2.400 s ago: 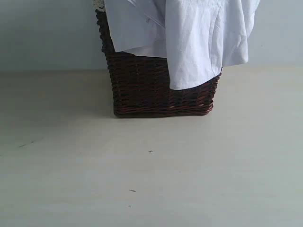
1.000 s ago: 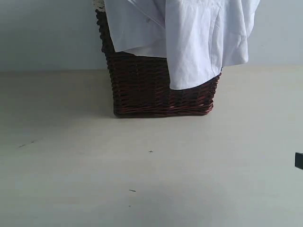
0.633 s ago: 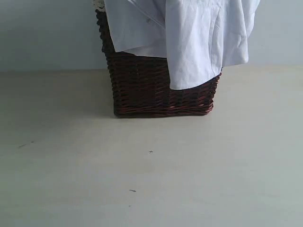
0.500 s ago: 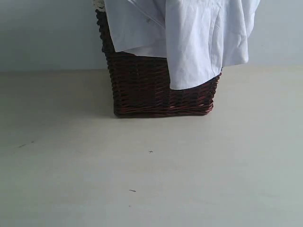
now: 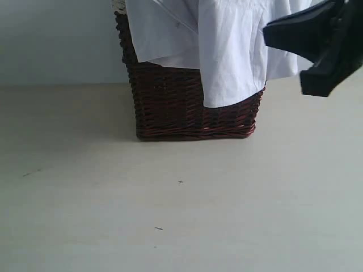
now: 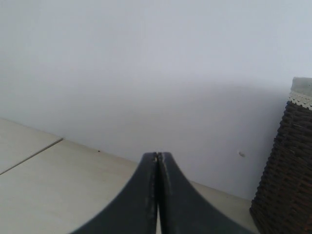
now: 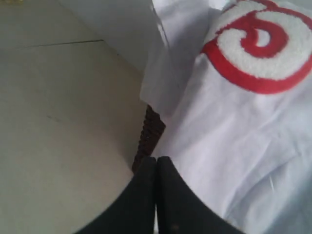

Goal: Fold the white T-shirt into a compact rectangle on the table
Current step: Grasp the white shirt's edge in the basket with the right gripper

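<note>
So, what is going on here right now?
A two-armed robot is meant to fold the white T-shirt, which hangs over the rim of a dark wicker basket on the table. The right fingers are shut and empty, close to the shirt. The left fingers, also shut, hold nothing. No folding has begun.

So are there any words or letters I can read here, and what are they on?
One fuzzy white curl edged in red, on the T-shirt: probably a letter, but the picture's edge cuts it off, so it cannot be read for sure.
Basket: no writing shows.
Table: only tiny dark specks, no writing.
</note>
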Available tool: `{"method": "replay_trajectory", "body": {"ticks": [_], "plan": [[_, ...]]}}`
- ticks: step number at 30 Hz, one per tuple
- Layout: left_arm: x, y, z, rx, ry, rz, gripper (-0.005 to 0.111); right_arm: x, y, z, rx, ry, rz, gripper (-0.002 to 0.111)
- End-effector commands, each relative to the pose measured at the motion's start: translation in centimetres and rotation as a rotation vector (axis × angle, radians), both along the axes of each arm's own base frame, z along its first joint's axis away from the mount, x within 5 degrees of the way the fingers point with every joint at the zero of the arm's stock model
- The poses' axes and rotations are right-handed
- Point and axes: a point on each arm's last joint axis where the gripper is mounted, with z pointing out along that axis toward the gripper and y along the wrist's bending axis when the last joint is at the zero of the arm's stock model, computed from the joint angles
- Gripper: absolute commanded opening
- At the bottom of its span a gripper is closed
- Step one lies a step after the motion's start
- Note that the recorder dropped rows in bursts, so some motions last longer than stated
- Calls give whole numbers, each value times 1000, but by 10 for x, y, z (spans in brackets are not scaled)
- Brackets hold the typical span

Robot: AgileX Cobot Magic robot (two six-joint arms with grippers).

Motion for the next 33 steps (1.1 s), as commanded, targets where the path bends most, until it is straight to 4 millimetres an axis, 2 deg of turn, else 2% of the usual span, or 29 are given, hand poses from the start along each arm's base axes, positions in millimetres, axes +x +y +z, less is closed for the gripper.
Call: {"method": "replay_trajectory", "body": {"ticks": [1, 6, 9, 11, 15, 28, 30, 33], "plan": [[0, 0, -1, 2, -1, 0, 0, 30, 10, -8, 32, -54, -16, 5], [0, 0, -1, 2, -1, 0, 0, 55, 16, -13, 50, -11, -23, 37], [0, 0, -1, 2, -1, 0, 0, 54, 20, -7, 100, 13, 12, 57], [0, 0, -1, 2, -1, 0, 0, 53, 22, -6, 127, 21, 31, 64], [0, 0, -1, 2, -1, 0, 0, 58, 22, -10, 129, 34, 6, 65], [0, 0, -1, 2, -1, 0, 0, 92, 21, -54, 77, 169, -120, 63], [0, 0, -1, 2, -1, 0, 0, 95, 21, -55, 95, 183, -134, 58], [0, 0, -1, 2, -1, 0, 0, 100, 22, -52, 143, 202, -155, 43]]}}
